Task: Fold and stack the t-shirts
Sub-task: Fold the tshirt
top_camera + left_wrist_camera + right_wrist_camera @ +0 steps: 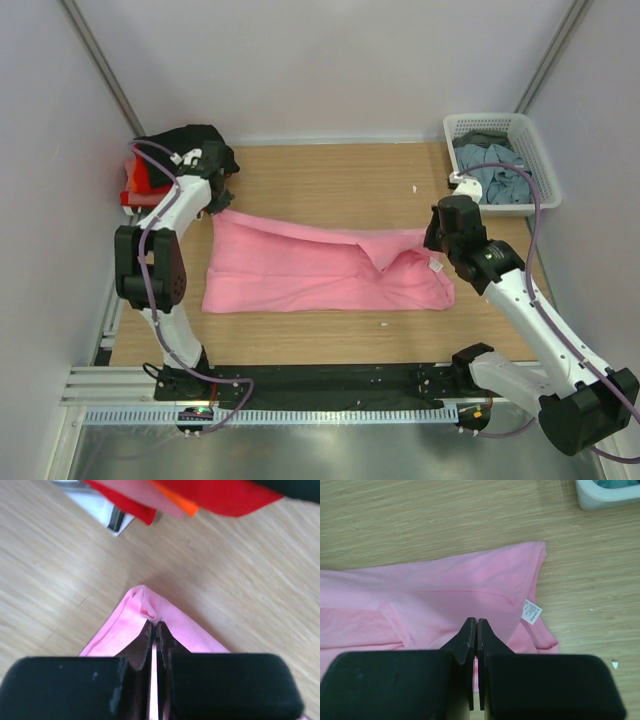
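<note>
A bright pink t-shirt [300, 270] lies spread across the middle of the wooden table, partly folded, with a loose fold near its right end. My left gripper [217, 203] is shut on its far left corner; in the left wrist view the cloth [135, 610] puckers at my gripper [155, 623]. My right gripper [437, 240] is over the shirt's right end. In the right wrist view it [475, 621] is shut on a fold of the pink shirt [445, 590], left of its white tag [531, 611].
A pile with a black t-shirt [185, 145] over red cloth [140, 182] sits at the back left corner, just behind my left gripper; red and orange edges [225, 495] show there. A white lattice basket [545, 165] at the back right holds grey-blue [495, 180] and dark olive [485, 140] shirts.
</note>
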